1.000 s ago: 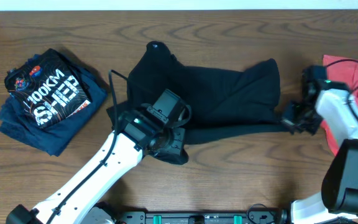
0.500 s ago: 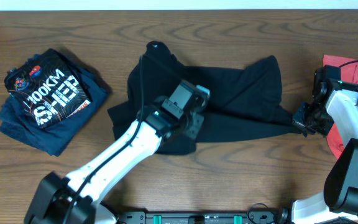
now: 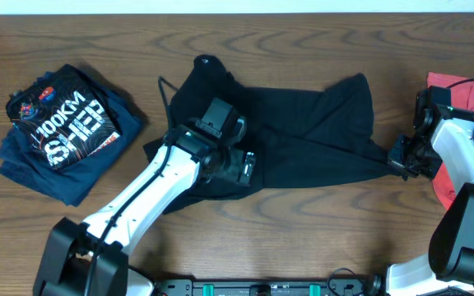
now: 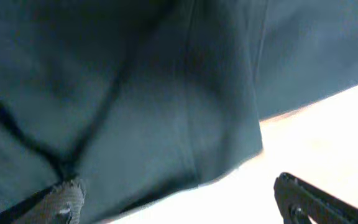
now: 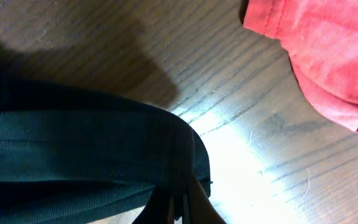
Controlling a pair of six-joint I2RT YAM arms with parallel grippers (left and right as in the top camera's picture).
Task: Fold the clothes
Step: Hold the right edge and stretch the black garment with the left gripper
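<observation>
The black shirt point(image 3: 303, 131) lies spread across the middle of the table, its left part folded over itself. My left gripper point(image 3: 247, 168) hovers over that folded part, open. In the left wrist view its fingertips point(image 4: 67, 198) stand wide apart, with the black fabric point(image 4: 135, 93) below and nothing between them. My right gripper point(image 3: 395, 160) is shut on the shirt's right corner, and the pinched black cloth point(image 5: 104, 149) shows stretched between its shut fingers point(image 5: 180, 210). The navy "100KM" shirt point(image 3: 60, 127) sits folded at the far left. The salmon-red garment point(image 3: 467, 94) lies at the right edge.
Bare wooden table point(image 3: 319, 222) runs along the front, below the black shirt. The red garment point(image 5: 328, 56) lies close to the right arm, just past the pinched corner. The table's back edge point(image 3: 237, 15) runs along the top.
The left gripper opened, let go of the shirt's lower left edge and drew back left. The right gripper shifted slightly right, still holding the corner.
</observation>
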